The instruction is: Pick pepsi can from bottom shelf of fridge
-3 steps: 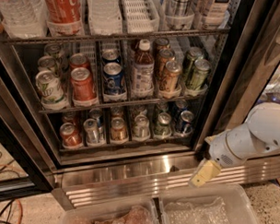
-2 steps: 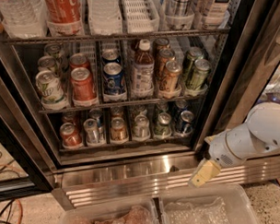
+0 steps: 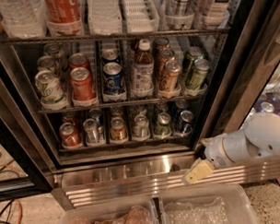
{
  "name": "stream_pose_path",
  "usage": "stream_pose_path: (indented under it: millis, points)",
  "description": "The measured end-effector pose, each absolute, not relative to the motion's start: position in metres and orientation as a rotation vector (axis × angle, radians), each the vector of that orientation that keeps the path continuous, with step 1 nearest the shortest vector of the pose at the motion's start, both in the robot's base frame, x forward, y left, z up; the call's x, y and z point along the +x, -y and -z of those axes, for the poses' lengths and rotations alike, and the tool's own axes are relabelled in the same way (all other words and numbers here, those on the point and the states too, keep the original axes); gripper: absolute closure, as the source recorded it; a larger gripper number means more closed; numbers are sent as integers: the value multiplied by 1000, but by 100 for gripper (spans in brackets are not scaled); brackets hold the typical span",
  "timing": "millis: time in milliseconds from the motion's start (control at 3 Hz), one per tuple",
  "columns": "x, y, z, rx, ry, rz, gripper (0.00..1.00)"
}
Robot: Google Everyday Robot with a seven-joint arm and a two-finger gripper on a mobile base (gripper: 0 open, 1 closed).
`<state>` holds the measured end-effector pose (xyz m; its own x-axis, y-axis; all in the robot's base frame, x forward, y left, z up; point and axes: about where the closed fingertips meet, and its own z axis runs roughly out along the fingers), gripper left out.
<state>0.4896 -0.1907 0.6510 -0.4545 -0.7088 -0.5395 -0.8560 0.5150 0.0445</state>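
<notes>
The fridge [image 3: 128, 177] stands open, with a ribbed steel base. Its bottom shelf [image 3: 125, 144] holds a row of small cans in clear trays. The pepsi can [image 3: 185, 122], dark blue with a silver top, stands upright in the rightmost lane at the front. My gripper [image 3: 198, 171], a beige tip on a white arm, is outside the fridge. It hangs in front of the steel base, below and a little right of the pepsi can, and touches no can.
The rack above holds a bottle [image 3: 142, 70], a red can [image 3: 82, 84], a brighter blue can [image 3: 113, 78] and green cans [image 3: 196, 72]. A black door frame [image 3: 231, 84] rises on the right. Two clear plastic bins [image 3: 201, 213] lie below. Cables [image 3: 3, 210] lie at the lower left.
</notes>
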Motion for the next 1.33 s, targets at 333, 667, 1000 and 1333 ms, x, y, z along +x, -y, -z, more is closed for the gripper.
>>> stream_pose_path:
  millis: [333, 667, 1000, 1333]
  points:
    - [506, 194, -642, -1099, -2269, -461, 0]
    - [515, 192, -641, -949, -2221, -420, 0]
    - [534, 188, -643, -873, -2177, -390, 0]
    - [536, 188, -644, -868, -2173, -384, 0]
